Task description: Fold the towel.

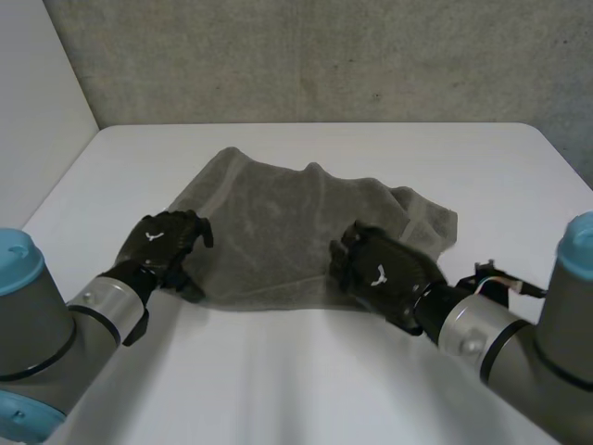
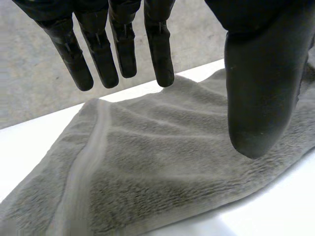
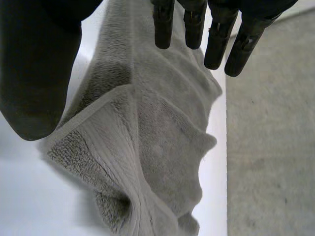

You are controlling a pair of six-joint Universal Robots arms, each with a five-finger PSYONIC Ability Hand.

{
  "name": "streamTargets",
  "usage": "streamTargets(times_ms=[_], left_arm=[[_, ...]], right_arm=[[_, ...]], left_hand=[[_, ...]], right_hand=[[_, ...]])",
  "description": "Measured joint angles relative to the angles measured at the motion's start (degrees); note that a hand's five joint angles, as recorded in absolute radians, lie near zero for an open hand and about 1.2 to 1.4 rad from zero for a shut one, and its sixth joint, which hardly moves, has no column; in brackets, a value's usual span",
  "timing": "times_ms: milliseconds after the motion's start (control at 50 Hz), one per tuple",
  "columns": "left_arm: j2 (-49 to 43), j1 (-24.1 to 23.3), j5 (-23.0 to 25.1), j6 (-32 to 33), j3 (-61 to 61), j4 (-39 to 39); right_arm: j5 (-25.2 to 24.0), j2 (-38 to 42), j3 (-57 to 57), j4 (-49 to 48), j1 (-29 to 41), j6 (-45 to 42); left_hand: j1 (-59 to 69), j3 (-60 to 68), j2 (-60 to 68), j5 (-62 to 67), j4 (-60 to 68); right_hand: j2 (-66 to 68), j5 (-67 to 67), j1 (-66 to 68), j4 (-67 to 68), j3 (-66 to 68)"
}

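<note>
A grey towel [image 1: 296,232] lies spread out on the white table [image 1: 306,380], with rumpled folds at its right end. My left hand [image 1: 162,246] hovers over the towel's near left corner; its wrist view shows straight fingers [image 2: 160,54] and thumb [image 2: 261,98] spread above the towel [image 2: 162,167], holding nothing. My right hand [image 1: 380,269] is over the near right corner. In its wrist view the fingers [image 3: 216,39] and thumb [image 3: 37,73] stand apart above the towel's bunched end [image 3: 147,147], empty.
A grey wall [image 1: 324,56] rises behind the table's far edge. Bare white tabletop runs all around the towel, widest in front of it between my two arms.
</note>
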Motion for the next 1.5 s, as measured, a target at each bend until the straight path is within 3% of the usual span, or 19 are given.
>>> streamTargets(times_ms=[280, 400, 560, 700, 920, 1220, 1320, 1500], left_arm=[[-0.34, 4.3, 0.39, -0.18, 0.64, 0.01], [-0.46, 4.39, 0.4, -0.19, 0.64, 0.01], [-0.52, 4.32, 0.39, -0.19, 0.57, 0.01], [-0.66, 4.31, 0.39, -0.16, 0.62, 0.01], [-1.17, 4.31, 0.44, 0.01, 0.54, 0.01], [-4.15, 3.97, 0.49, 3.51, 0.53, -0.06], [-5.36, 3.73, 0.33, 8.45, 0.44, -0.02], [-6.82, 3.74, -0.19, 15.16, 0.63, 0.36]], right_arm=[[0.73, 10.89, -0.02, -10.58, 2.35, -13.28], [0.73, 14.72, -1.87, -12.57, 1.69, -14.82], [0.88, 15.69, -3.61, -12.63, -1.34, -14.53], [1.32, 13.66, -3.17, -12.44, -5.91, -13.75], [5.67, 10.29, -1.27, -12.37, -11.16, -2.97], [11.4, 8.39, -0.65, -12.23, -12.96, 25.96], [13.3, 9.8, -1.39, -12.23, -12.88, 30.02], [14.66, 10.97, -1.19, -11.86, -12.99, 32.63]], left_hand=[[-2.36, -2.55, -2.49, -2.36, -2.49], [-2.42, -2.55, -2.63, -2.61, -2.49], [-2.63, -2.55, -2.86, -2.76, -2.76], [-2.67, -2.56, -2.93, -2.77, -2.81], [-2.67, -2.56, -3.05, -2.77, -2.82], [-2.68, -2.56, -3.06, -2.78, -2.82], [-2.68, -2.55, -3.06, -2.77, -2.82], [-2.68, -2.55, -3.06, -2.77, -2.82]], right_hand=[[0.35, 2.84, 1.93, 0.74, 1.29], [11.79, 13.61, 11.84, 11.62, 12.35], [34.46, 35.58, 34.89, 34.14, 34.74], [38.45, 39.99, 39.52, 38.48, 38.97], [38.56, 39.99, 39.49, 38.62, 39.12], [46.88, 48.57, 48.19, 46.98, 47.43], [57.06, 58.75, 57.87, 56.87, 57.3], [61.18, 63.5, 60.73, 61.79, 62.29]])
